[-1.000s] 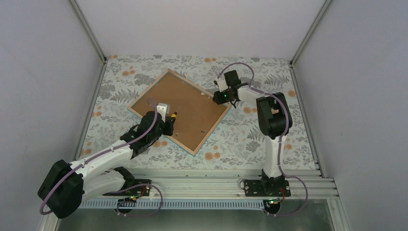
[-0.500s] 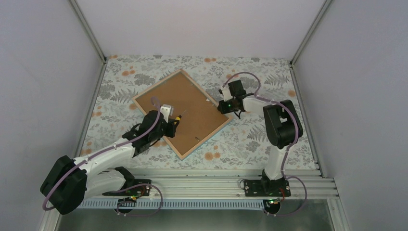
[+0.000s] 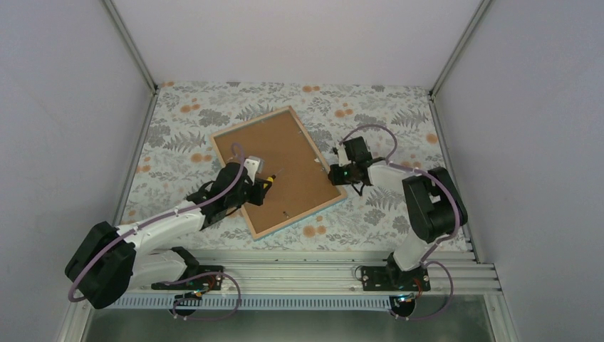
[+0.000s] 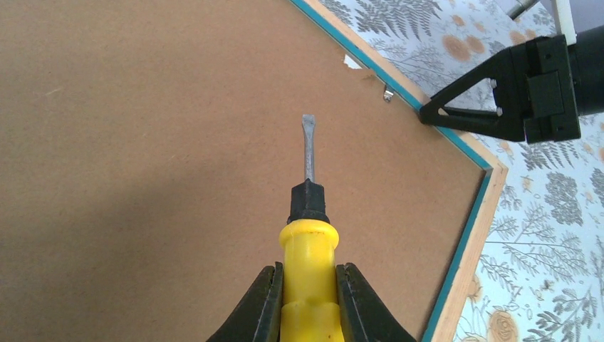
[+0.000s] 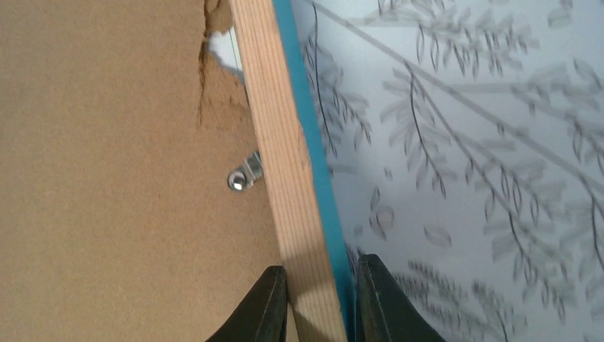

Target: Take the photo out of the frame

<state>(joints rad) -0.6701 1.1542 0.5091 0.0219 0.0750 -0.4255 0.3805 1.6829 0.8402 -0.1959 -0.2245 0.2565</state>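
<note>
Floral-patterned worktop [image 3: 399, 107] is carrying the frame [image 3: 300, 214], which is lying face down with its brown backing board [image 3: 274, 164] uppermost. The photo is not showing; it is presumably still shut in under that board.

The right hand [image 5: 317, 285] is now pinching the frame's wooden rim, one finger on the board side and one on the turquoise outer edge, just below a small metal turn clip [image 5: 243, 176]. A second ago its jaws were wider and it was only arriving at the frame's far-right corner. Since then the frame has been swinging round on the worktop: its gripped corner has come nearer the robot and its long sides are now running more front to back.

The left hand [image 4: 308, 299] is closed on a yellow-handled screwdriver [image 4: 308, 235], whose flat tip is pointing over bare board, well short of any clip. It has followed the turn with the same grip.

My reading: the frame is being repositioned so the clips come within the tool's reach; no clip looks released yet.
</note>
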